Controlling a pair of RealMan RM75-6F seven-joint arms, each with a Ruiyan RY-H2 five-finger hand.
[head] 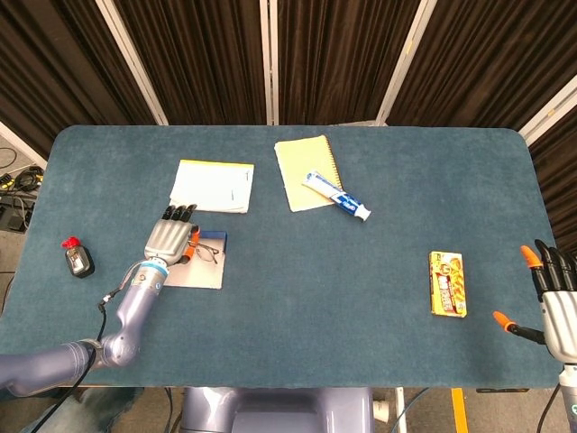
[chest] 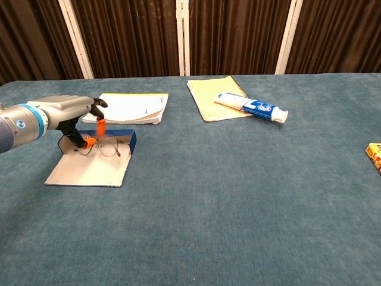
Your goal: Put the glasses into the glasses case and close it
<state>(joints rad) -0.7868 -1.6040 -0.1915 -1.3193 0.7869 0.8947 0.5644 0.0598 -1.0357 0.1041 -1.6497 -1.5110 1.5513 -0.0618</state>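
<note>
Blue table (head: pixel 361 271), glasses (chest: pixel 102 145) upright, lenses facing forward

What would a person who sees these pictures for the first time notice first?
Most striking is the left hand at the table's left side, its fingers at the glasses, which lie in the open glasses case. Next, the toothpaste tube lying across a yellow notepad at the far middle draws the eye. The right hand waits at the right edge, fingers apart, beside a yellow box.
</note>
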